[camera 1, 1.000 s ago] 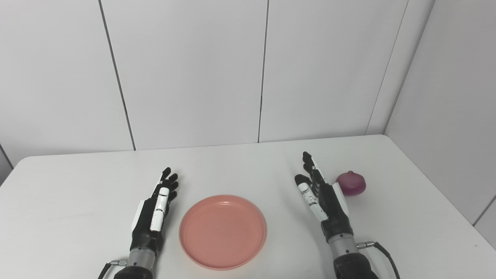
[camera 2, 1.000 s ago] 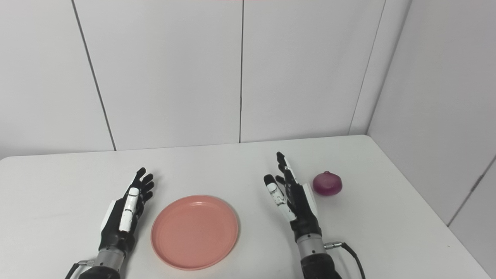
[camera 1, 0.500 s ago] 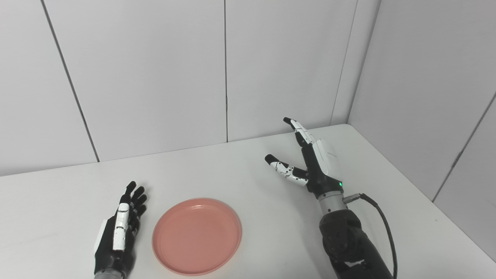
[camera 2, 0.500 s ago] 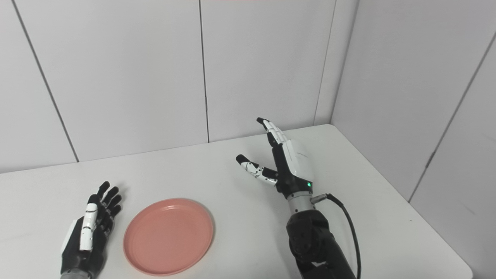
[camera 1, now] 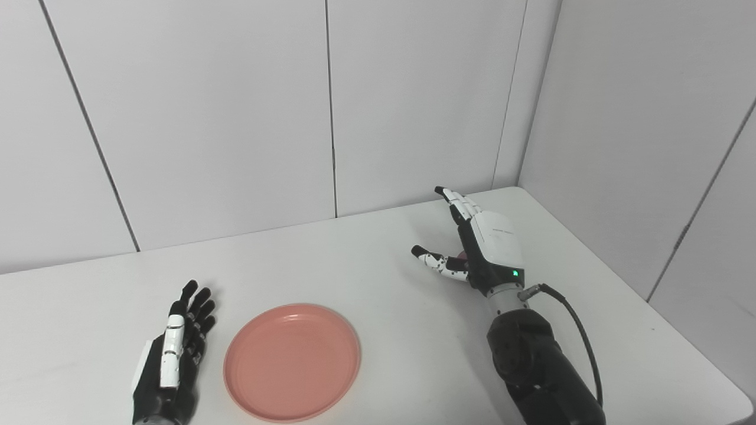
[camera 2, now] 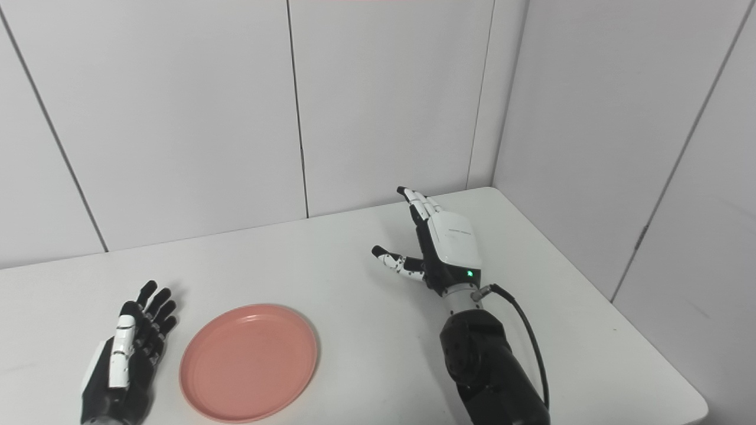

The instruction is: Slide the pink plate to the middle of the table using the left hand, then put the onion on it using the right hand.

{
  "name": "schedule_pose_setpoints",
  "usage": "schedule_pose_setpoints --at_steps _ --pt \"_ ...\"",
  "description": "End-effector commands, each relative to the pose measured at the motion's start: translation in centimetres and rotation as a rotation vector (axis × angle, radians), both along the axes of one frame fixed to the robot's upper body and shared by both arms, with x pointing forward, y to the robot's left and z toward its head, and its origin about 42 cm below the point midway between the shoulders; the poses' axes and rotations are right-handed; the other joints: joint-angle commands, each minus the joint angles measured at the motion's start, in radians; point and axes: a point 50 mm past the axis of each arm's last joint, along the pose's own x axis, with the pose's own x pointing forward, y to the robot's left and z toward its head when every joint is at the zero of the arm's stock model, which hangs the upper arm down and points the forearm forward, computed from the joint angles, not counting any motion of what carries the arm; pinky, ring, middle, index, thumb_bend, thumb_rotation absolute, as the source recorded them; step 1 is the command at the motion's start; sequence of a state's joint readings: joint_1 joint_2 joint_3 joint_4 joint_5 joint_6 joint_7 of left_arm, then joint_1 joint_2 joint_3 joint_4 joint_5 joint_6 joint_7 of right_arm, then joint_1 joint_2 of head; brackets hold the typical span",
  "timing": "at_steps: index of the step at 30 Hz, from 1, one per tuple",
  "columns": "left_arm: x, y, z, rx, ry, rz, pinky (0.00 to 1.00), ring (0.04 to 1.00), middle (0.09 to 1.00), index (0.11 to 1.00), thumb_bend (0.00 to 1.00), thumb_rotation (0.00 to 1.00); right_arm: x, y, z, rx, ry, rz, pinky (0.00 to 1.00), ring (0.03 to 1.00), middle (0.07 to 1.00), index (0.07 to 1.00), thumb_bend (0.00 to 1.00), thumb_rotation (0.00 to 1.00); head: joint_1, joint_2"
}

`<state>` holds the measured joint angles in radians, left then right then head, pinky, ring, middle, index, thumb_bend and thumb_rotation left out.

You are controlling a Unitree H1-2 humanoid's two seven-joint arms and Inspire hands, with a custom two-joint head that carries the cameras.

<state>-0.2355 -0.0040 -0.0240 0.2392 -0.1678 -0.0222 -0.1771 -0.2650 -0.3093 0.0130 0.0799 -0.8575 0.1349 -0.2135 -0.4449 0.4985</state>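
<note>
The pink plate [camera 1: 292,361] lies flat on the white table, near its front edge and left of the middle. My left hand [camera 1: 174,360] rests open on the table just left of the plate, a small gap from its rim, holding nothing. My right hand [camera 1: 481,248] hovers open at the right, fingers spread and thumb [camera 1: 434,262] pointing left. It covers the purple onion [camera 1: 460,255], of which only a sliver shows under the palm in the left eye view. In the right eye view the onion is fully hidden behind the right hand [camera 2: 446,245].
The white table [camera 1: 366,277] ends at grey wall panels behind and at a wall close on the right. Its right edge [camera 1: 679,330] runs diagonally toward the front. A black cable [camera 1: 582,336] loops off my right wrist.
The camera has swung to the right. My right hand rose from beside the onion, moved over it with fingers spread, then dropped a little. The left hand and plate stay put.
</note>
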Motion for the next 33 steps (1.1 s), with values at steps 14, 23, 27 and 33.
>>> schedule_pose_setpoints --at_steps 14,23,27,33 --pt "-0.5 1.0 -0.5 0.003 0.009 0.003 0.98 0.965 0.962 0.961 0.46 1.00 2.4 -3.0 0.9 -0.009 0.028 -0.088 0.96 0.893 0.893 0.924 0.84 0.45 0.009 0.006" --pt "-0.9 0.9 -0.3 0.011 0.007 -0.011 0.98 0.966 0.963 0.965 0.45 1.00 2.4 -3.7 -0.4 0.025 0.126 -0.100 0.94 0.892 0.895 0.925 0.82 0.39 0.022 0.016" --pt "-0.9 0.8 -0.2 0.011 0.006 -0.010 0.98 0.966 0.964 0.966 0.45 1.00 2.4 -3.5 -0.8 0.047 0.157 -0.092 0.86 0.881 0.883 0.904 0.82 0.32 0.022 0.015" --pt "-0.9 0.7 -0.2 0.010 0.005 -0.012 0.98 0.969 0.966 0.968 0.45 1.00 2.6 -3.4 -1.5 0.093 0.191 -0.084 0.74 0.829 0.842 0.847 0.80 0.10 0.021 0.018"
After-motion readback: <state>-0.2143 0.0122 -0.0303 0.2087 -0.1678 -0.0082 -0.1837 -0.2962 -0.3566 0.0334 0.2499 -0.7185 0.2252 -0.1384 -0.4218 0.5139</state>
